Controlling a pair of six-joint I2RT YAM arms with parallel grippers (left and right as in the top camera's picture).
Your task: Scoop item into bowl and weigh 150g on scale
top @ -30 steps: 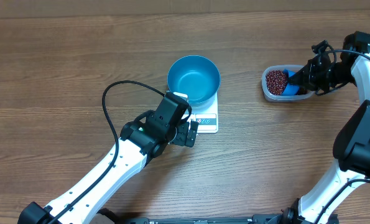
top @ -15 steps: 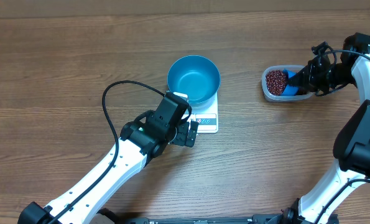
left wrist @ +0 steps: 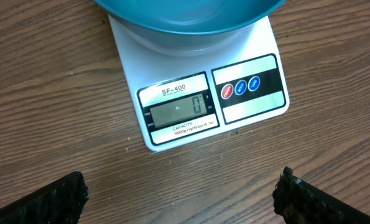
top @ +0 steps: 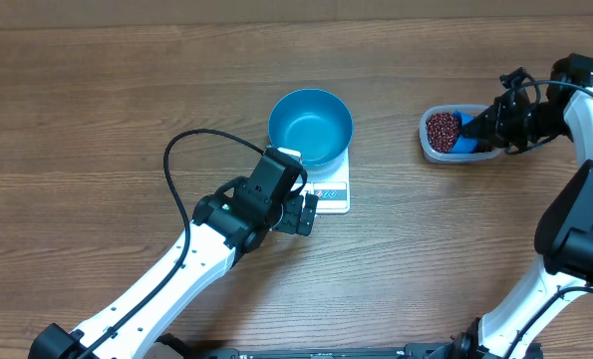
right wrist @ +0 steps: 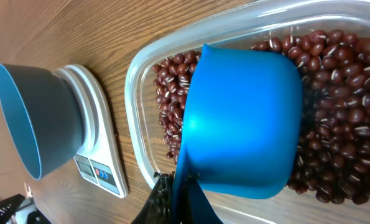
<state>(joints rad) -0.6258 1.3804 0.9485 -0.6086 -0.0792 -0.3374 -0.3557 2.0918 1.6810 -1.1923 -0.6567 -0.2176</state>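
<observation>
**A:** How many things does the table (top: 97, 80) carry?

**B:** One blue bowl (top: 310, 126), one white scale (top: 328, 189), one clear tub (top: 431, 148), one blue scoop (top: 465, 135) and one heap of red-brown beans (top: 442, 130), too many to count. Two arms work over them.

**A:** Where does the bowl sit?

**B:** It is on the scale, covering the far part. The display reads zero.

**A:** And the left end effector (top: 304, 212)?

**B:** It hovers just beside the scale's display edge, fingers spread wide apart. It grips nothing.

**A:** The beans?

**B:** They are all in the tub, well to the right of the scale. The right end effector (top: 485, 125) is clamped tight on the scoop's handle. The scoop's cup is tilted inside the tub, and the beans touch its far side just past the end effector.
</observation>
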